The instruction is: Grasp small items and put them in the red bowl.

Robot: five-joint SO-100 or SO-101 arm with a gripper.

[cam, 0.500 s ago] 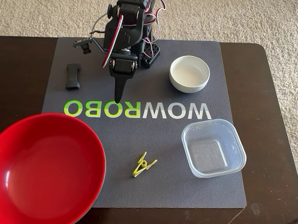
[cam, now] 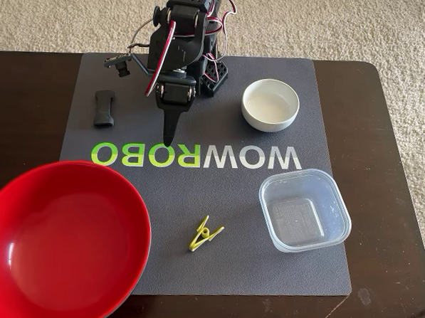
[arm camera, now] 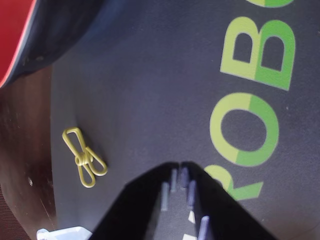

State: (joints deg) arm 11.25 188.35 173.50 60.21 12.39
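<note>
My gripper (cam: 169, 138) points down at the grey mat just above the printed lettering, its two fingers closed together with nothing between them; in the wrist view the shut tips (arm camera: 178, 166) meet over bare mat. The red bowl (cam: 55, 240) fills the front left corner. A yellow-green clothespin (cam: 205, 234) lies on the mat in front of the gripper, also in the wrist view (arm camera: 83, 157). The black ribbed bar (cam: 104, 108) lies left of the arm, a small white bowl (cam: 270, 104) to the right, and a clear square tub (cam: 304, 209) at front right.
The grey mat (cam: 196, 194) with green and white lettering covers a dark wooden table (cam: 390, 175). The arm's base (cam: 203, 66) stands at the mat's back edge. Beige carpet surrounds the table.
</note>
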